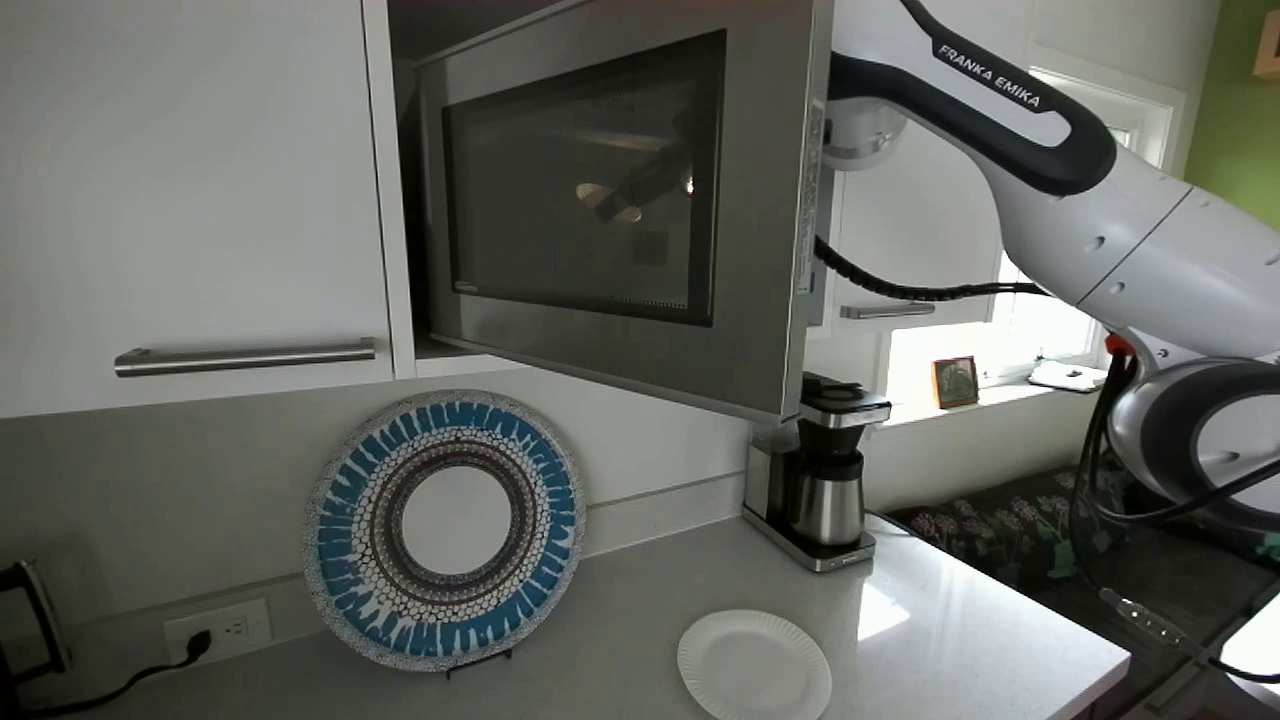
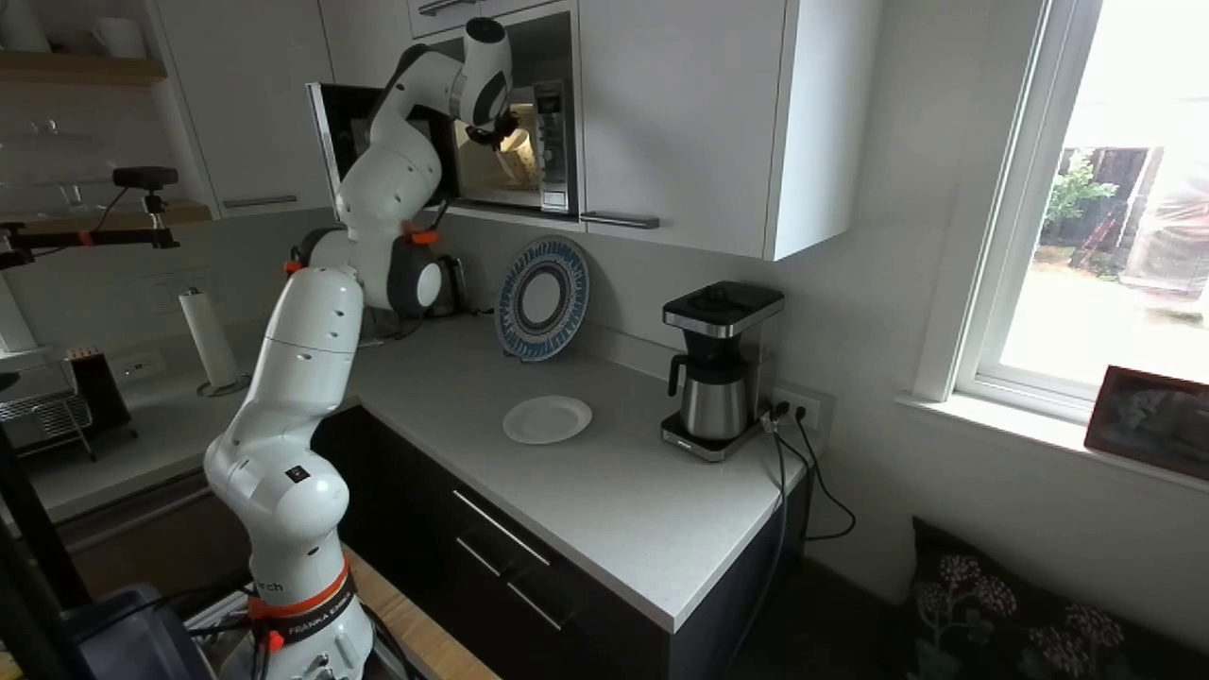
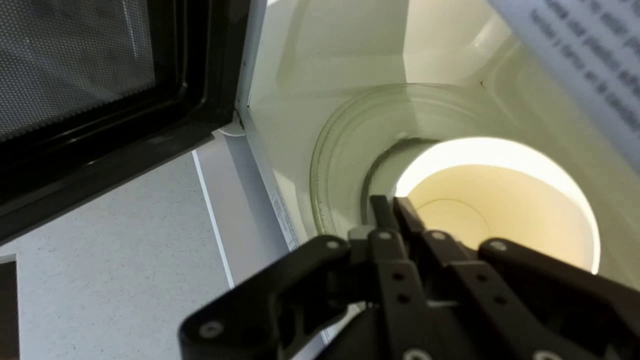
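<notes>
A white cup (image 3: 510,210) with a cream-coloured inside stands over the glass turntable (image 3: 322,165) in the wrist view. My gripper (image 3: 389,198) has its fingertips close together at the near-left rim, one finger inside the cup and one outside, so the wall seems pinched between them. In an exterior view the cup (image 2: 518,159) looks tilted inside the lit microwave (image 2: 553,142), just below the gripper (image 2: 495,132). The open microwave door (image 1: 765,220) hides the gripper in an exterior view. Whether the cup's base touches the turntable cannot be made out.
Beside the opening, the door's dark inner frame (image 3: 215,75) is close on the left in the wrist view. Below on the counter are a white plate (image 1: 755,665), a coffee maker (image 1: 830,490) and a blue patterned disc (image 1: 345,540) leaning on a stand.
</notes>
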Controlling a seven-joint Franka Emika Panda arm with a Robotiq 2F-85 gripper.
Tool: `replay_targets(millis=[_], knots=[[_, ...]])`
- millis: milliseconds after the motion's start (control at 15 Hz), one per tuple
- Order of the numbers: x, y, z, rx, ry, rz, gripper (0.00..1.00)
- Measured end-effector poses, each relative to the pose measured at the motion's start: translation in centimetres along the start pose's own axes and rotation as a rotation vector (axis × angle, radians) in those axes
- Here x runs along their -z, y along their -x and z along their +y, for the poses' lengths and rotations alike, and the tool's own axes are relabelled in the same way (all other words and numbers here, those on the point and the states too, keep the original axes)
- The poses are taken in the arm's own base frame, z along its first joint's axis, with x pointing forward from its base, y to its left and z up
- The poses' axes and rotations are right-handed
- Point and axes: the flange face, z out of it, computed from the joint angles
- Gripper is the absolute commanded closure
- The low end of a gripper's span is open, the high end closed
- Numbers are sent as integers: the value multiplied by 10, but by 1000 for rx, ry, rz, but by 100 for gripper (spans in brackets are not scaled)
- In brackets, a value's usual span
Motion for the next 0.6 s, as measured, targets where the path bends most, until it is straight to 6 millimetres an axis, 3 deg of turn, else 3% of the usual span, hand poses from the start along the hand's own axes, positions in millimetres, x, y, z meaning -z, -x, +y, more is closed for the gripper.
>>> replay_targets(millis=[600], knots=[[6,-8,-10,-20,6,-16,99]])
